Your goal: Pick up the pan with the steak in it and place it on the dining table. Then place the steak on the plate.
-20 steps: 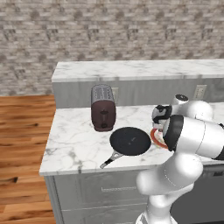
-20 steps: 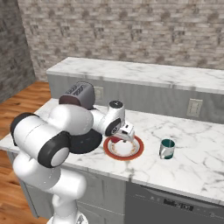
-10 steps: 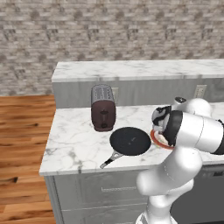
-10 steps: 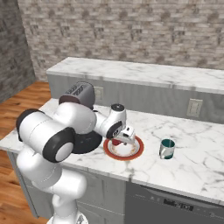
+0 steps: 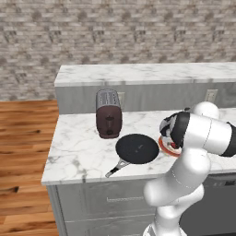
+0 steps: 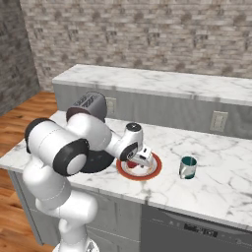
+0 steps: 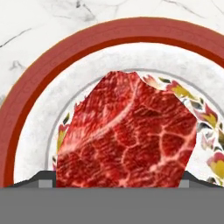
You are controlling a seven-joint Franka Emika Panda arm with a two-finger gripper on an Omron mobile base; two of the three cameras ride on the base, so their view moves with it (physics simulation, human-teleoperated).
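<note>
jaws seemingly astride steak [image 7: 127,135]

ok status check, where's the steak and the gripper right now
Gripper low over the plate, apparently shut on the steak. Pan empty on the dining table. Nothing in the way.

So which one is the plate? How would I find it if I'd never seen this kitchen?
Look at the long white marble dining table below the brick wall. Near its front edge, between the black pan and a small green mug, sits the plate. It is the only round thing with a broad orange-red rim, and the gripper is right over it.
</note>
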